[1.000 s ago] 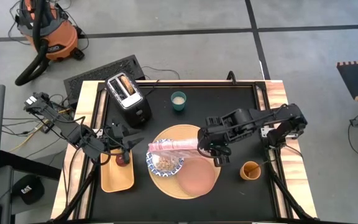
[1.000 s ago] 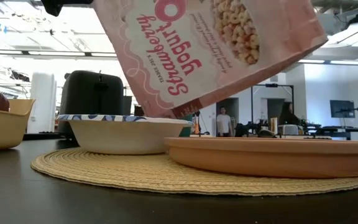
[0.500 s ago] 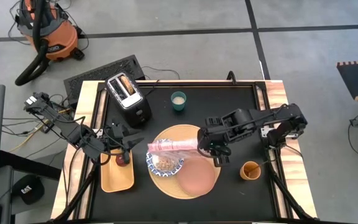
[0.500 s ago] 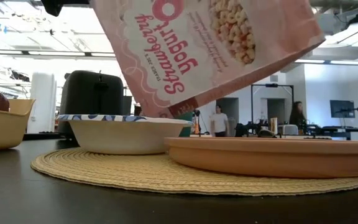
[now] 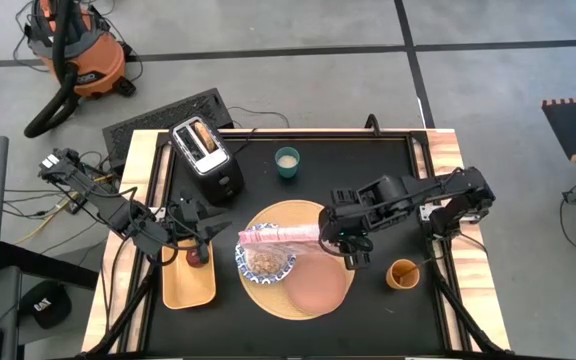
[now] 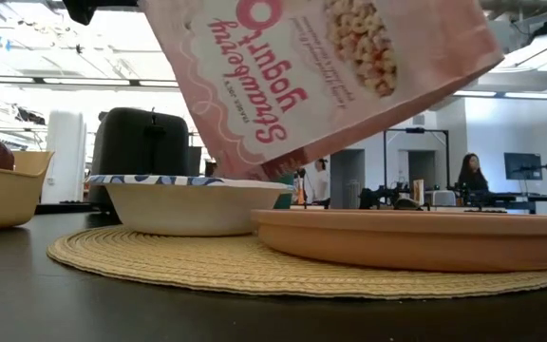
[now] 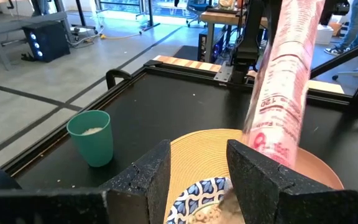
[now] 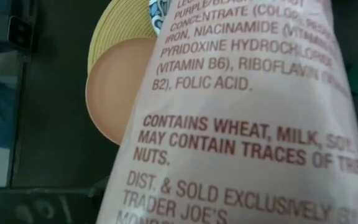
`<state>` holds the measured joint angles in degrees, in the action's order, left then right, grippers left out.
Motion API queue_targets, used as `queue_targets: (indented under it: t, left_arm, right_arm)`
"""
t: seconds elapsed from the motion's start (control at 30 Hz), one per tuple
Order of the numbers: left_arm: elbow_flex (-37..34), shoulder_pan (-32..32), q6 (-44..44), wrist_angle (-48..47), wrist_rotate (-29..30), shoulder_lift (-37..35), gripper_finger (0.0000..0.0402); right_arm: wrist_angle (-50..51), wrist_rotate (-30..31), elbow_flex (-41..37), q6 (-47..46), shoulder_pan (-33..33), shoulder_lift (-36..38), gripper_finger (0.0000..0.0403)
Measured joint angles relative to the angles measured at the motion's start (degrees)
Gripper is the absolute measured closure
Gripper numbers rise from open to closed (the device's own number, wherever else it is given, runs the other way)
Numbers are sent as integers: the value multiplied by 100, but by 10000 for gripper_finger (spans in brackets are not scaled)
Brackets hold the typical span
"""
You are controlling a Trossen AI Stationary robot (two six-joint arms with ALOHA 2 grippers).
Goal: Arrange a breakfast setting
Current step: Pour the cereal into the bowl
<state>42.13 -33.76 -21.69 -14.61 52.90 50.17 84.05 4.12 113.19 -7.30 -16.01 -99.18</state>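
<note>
A black-topped table (image 5: 388,170) seen from above, with two dark robot arms. The right gripper (image 5: 330,236) hangs over the middle of the table, pinching the end of a pink cereal bag (image 5: 280,234) that is tipped mouth-down over a blue-and-white patterned bowl (image 5: 265,261). The bowl holds cereal and sits on the left part of a round tan woven board (image 5: 288,213) near the table's front edge. A pink plate (image 5: 318,286) lies on the board's front right part, just beside the bowl.

The left gripper (image 5: 194,228) hovers at the table's left edge above a yellow tray (image 5: 190,285); its fingers (image 7: 143,183) are spread apart and hold nothing. A dark red apple (image 5: 199,257) rests in the tray.

An orange cup (image 5: 402,272) stands near the front right corner. A teal cup (image 5: 287,161) stands toward the back edge, and a toaster (image 5: 208,155) with a pale slice in its slot sits near the back left corner.
</note>
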Motion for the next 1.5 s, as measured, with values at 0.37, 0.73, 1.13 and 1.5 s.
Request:
queue_targets:
  t: [0.37,0.73,1.13,1.5]
  left_arm:
    - [0,-1,4,0,0,0,261]
    - [0,-2,4,0,-1,0,261]
    - [0,-2,6,-2,0,0,261]
    - [0,-1,6,-4,0,0,261]
  right_arm:
    - [30,21,0,5,-3,-1,204]
    - [65,-84,0,25,14,-1,204]
    - [92,-7,0,9,32,-1,204]
    - [42,-135,0,66,58,-3,204]
